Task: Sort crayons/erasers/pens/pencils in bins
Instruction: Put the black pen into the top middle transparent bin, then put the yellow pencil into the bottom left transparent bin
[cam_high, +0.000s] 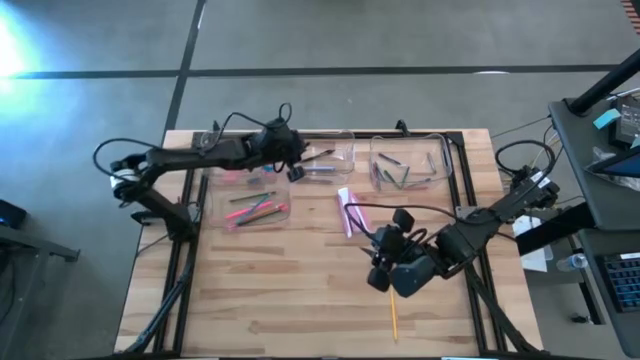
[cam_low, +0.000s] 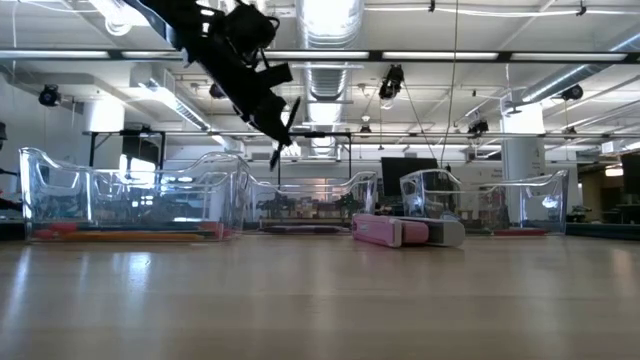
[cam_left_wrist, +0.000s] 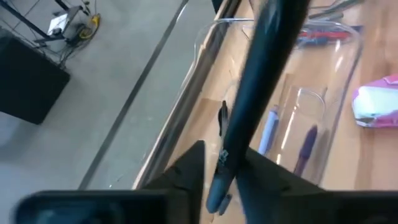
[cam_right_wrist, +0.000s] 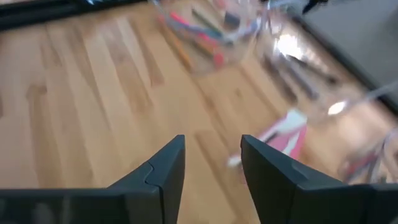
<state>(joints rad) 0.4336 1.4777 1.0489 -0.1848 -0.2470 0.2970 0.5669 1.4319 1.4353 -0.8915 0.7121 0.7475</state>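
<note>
Fingers of the left gripper (cam_high: 297, 160) pinch a dark pen (cam_left_wrist: 249, 118) above the bins (cam_high: 325, 160) at the tabletop's (cam_high: 300, 290) far side in high view. Low view: pen hangs tilted over bins. R wrist view: right gripper (cam_right_wrist: 211, 168), fingers apart, empty, above bare wood; pink erasers (cam_high: 350, 212) nearby.

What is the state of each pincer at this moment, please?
Left pincer: closed on a dark pen, above the back bins.
Right pincer: open, holding nothing, over the table.
</note>
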